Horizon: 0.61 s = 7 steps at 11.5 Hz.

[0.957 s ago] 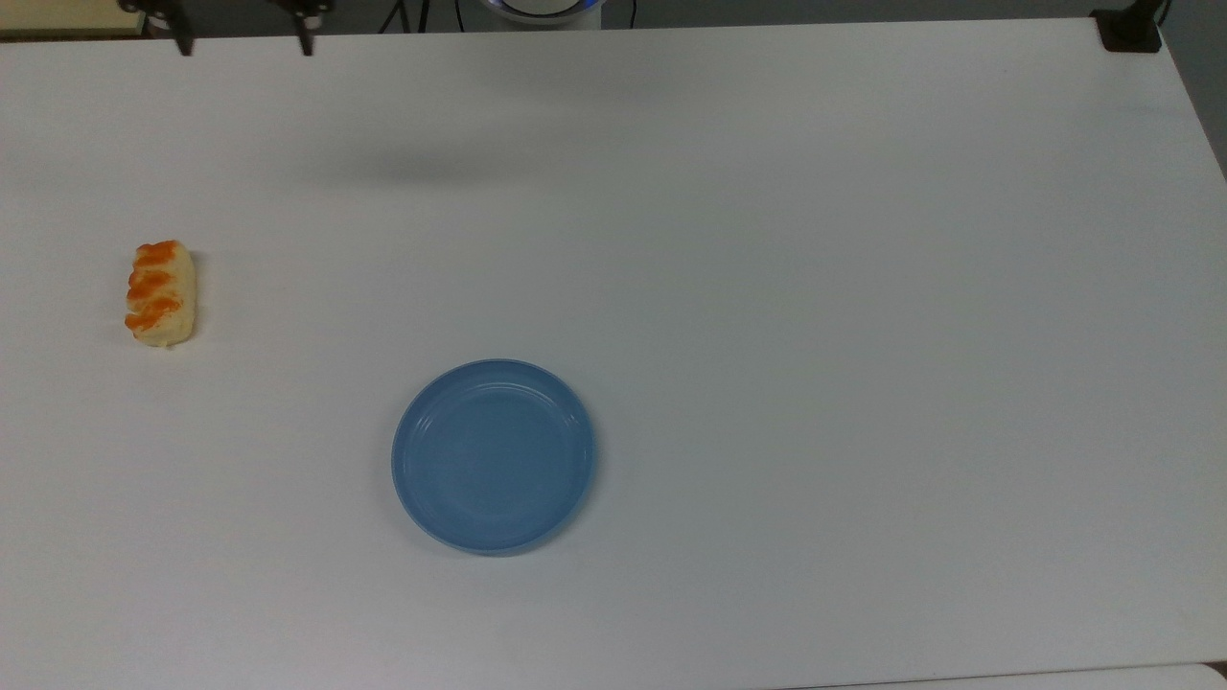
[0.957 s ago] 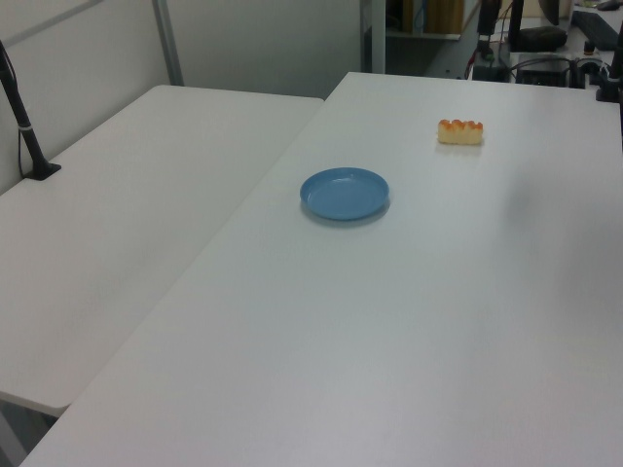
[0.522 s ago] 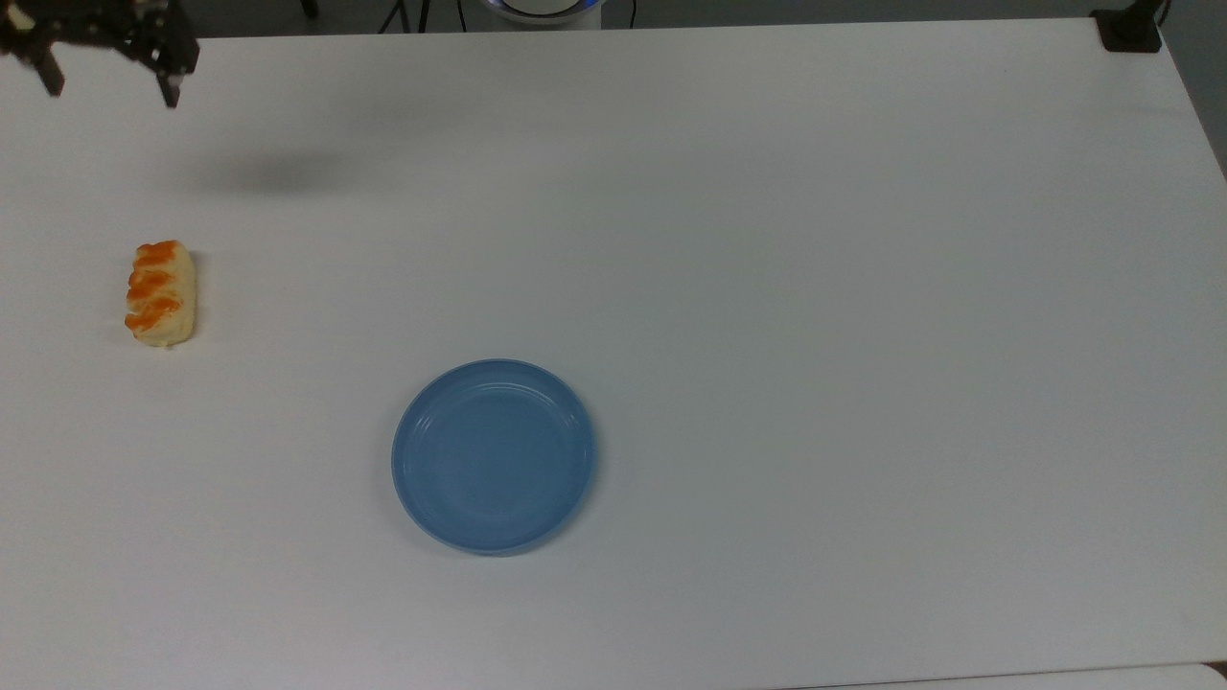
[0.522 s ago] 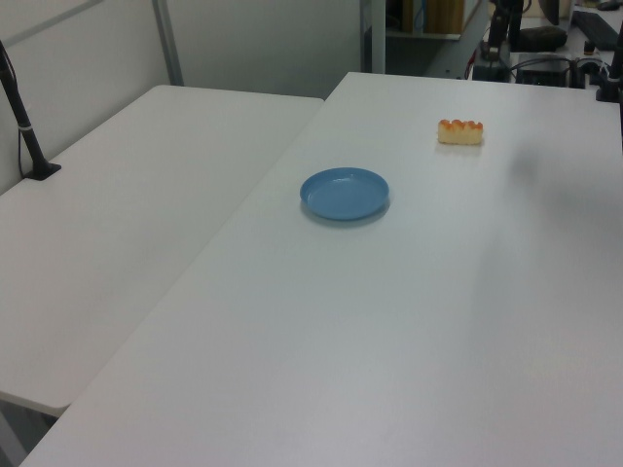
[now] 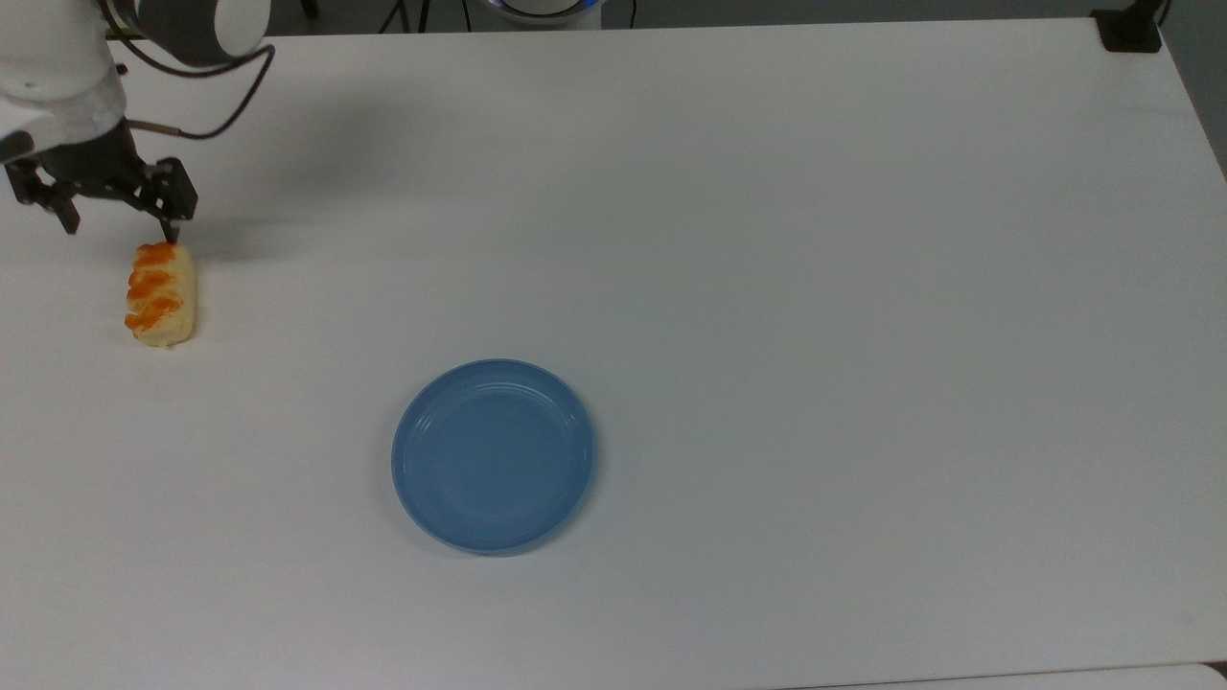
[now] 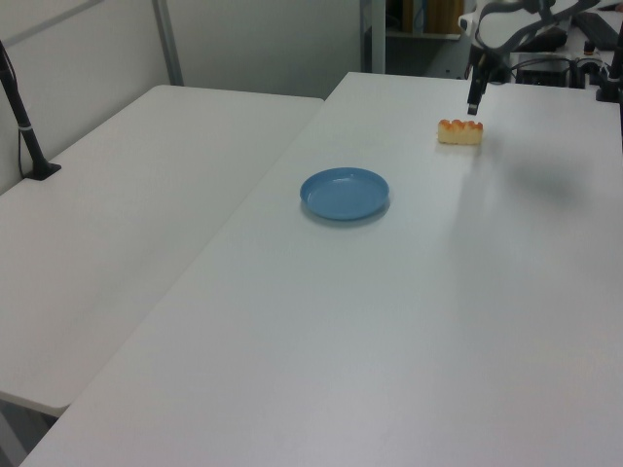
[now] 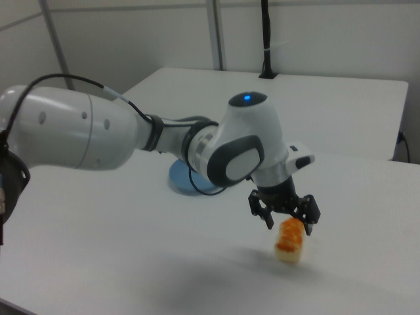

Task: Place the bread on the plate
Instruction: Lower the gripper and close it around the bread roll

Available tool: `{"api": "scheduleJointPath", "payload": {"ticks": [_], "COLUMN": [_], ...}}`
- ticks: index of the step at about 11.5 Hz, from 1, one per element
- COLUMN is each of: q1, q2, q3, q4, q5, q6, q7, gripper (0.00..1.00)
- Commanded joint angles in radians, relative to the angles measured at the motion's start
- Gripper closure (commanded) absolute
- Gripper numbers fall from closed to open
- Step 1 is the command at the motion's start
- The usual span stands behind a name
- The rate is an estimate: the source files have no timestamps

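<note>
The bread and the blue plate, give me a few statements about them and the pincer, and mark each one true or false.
1. The bread lies on the blue plate. False: it lies on the white table, apart from the plate.
2. The pincer is open. True.
3. The pincer grips the bread. False: it hovers at one end of it, holding nothing.
4. The plate is empty. True.
5. In the top view, the bread is at the plate's right. False: it is at the top view's left.

The white arm reaches low over the bench, its wrist bent so the black pincer (image 7: pixel 288 223) points straight down. The two fingers (image 5: pixel 174 228) stand spread well apart with nothing between them. In the top view the pincer (image 5: pixel 120 230) sits at the far left.
</note>
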Motion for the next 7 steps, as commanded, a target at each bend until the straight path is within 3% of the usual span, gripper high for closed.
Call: {"api": "scheduleJointPath", "payload": {"ticks": [1, 2, 3, 4, 5, 6, 7], "q1": [-0.003, -0.002, -0.002, -0.002, 0.0, 0.001, 0.006], "q2": [0.008, 0.03, 0.037, 0.039, 0.039, 0.038, 0.031], "q3": [0.005, 0.005, 0.005, 0.005, 0.005, 0.007, 0.007], "q4": [-0.097, -0.098, -0.098, -0.101, -0.104, -0.104, -0.102], "q5": [0.036, 0.045, 0.05, 0.068, 0.094, 0.105, 0.108], "q6": [0.16, 0.173, 0.186, 0.196, 0.194, 0.19, 0.185], "q7": [0.004, 0.01, 0.013, 0.022, 0.042, 0.053, 0.061], "gripper": [0.0, 0.0, 0.06, 0.22, 0.45, 0.53, 0.55]}}
